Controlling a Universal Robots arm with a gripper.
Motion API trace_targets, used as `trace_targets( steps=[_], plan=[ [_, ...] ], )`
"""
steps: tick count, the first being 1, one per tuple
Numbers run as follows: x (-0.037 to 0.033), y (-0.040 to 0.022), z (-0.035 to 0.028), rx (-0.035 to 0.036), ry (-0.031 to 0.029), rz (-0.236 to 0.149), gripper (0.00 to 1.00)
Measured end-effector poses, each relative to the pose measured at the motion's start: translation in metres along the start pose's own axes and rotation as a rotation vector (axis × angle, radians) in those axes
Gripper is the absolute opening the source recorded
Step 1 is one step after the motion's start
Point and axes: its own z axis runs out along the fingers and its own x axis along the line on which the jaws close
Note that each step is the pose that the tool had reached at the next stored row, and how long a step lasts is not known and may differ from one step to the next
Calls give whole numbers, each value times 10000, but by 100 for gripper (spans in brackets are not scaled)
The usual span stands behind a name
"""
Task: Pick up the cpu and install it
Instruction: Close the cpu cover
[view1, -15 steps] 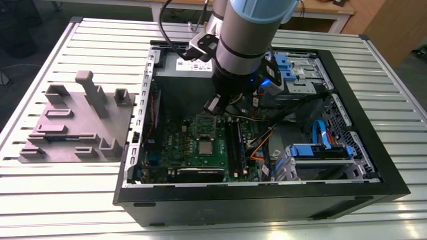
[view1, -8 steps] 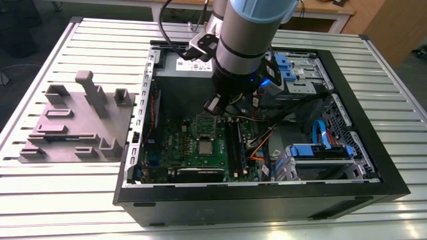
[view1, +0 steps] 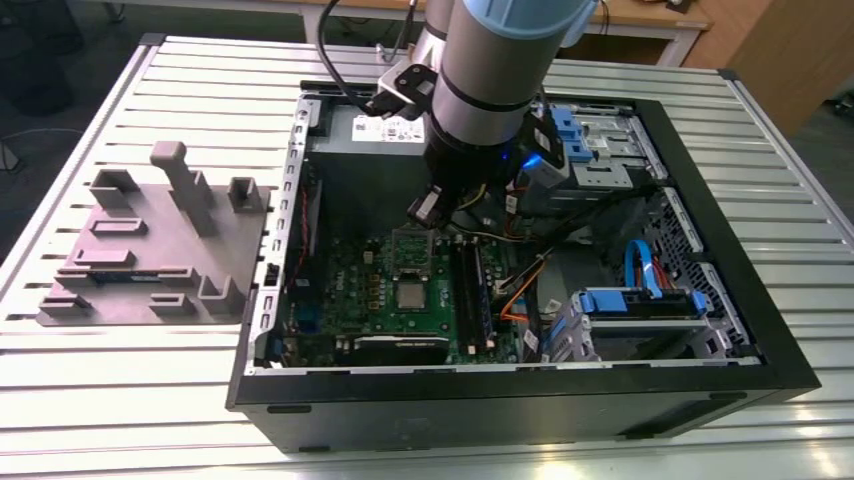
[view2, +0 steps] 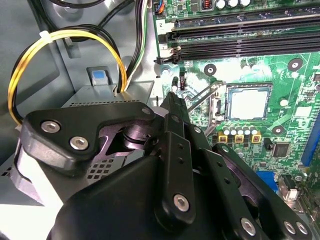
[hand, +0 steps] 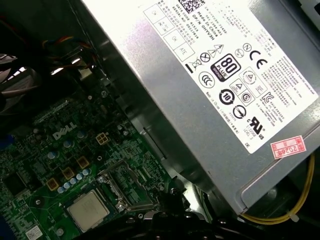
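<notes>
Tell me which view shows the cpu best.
Second wrist view: the cpu lies whole, nearly face-on, unobstructed. First wrist view shows it slanted; exterior view shows it far off.

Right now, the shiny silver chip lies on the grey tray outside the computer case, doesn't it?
Not quite. The cpu is not on the grey tray. It lies on the green motherboard inside the computer case, as the exterior view shows.

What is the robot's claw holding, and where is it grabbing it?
Nothing, as far as shows: the cpu lies flat on the green motherboard, apart from the gripper.
</notes>
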Motion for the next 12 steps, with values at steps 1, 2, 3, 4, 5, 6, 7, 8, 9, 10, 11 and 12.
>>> trace_targets(
  steps=[1,2,3,4,5,6,7,8,9,10,11,12],
  plan=[
    [0,1,-2,0,0,0,10],
    [0,1,-3,0,-1,0,10],
    [1,3,-4,0,-1,1,10],
    [2,4,-6,0,-1,0,10],
    [2,5,-8,0,0,0,10],
    [2,6,-9,0,0,0,10],
    [3,7,-11,0,-1,0,10],
    [3,7,-13,0,-2,0,10],
    [3,8,-14,0,-1,0,10],
    [3,8,-15,0,-2,0,10],
    [3,8,-16,1,1,0,10],
    [3,9,-17,15,18,1,10]
  ],
)
